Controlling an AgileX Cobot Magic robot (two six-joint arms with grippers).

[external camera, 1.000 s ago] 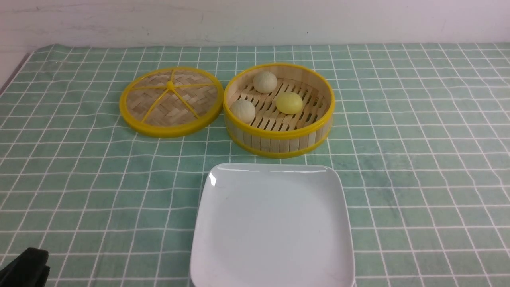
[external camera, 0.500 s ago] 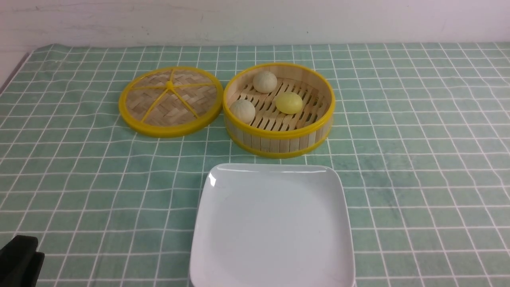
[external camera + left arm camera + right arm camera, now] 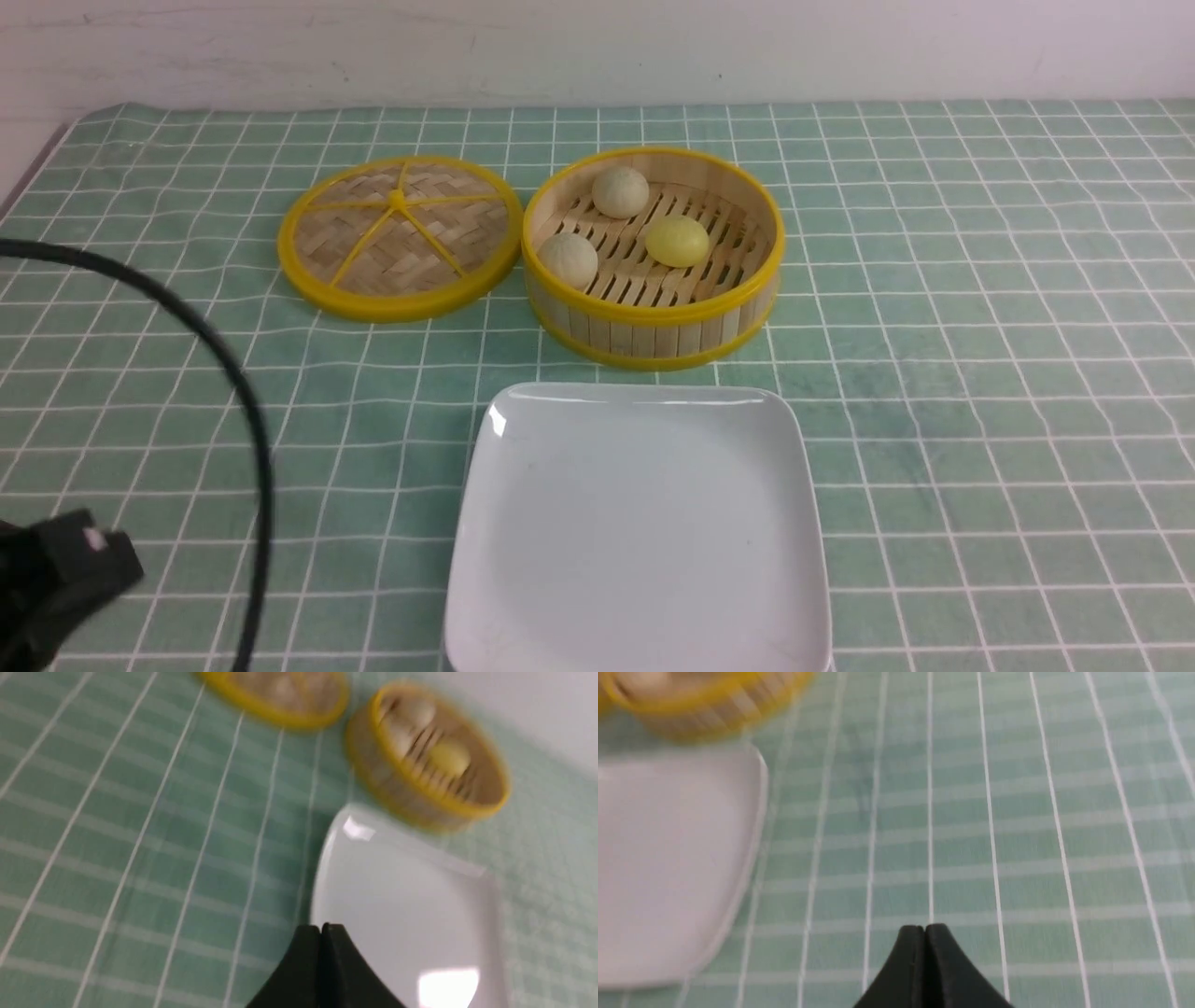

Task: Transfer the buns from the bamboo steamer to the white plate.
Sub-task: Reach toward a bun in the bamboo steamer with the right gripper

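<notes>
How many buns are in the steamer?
3 in the bamboo steamer: the far off-white bun at the back wall, the left off-white bun by the left wall, the pale yellow bun near the middle. The white plate holds none; none seem hidden.

Three buns (image 3: 677,241); one each: steamer (image 3: 653,327), lid (image 3: 401,238), plate (image 3: 635,523), apparently cable (image 3: 264,476).

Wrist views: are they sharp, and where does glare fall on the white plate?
Front view: sharp; small glare on the white plate, far left corner. Left wrist view: motion-blurred, bamboo steamer smeared, bright glare patch on the plate. Right wrist view: also blurred, no clear glare.
</notes>
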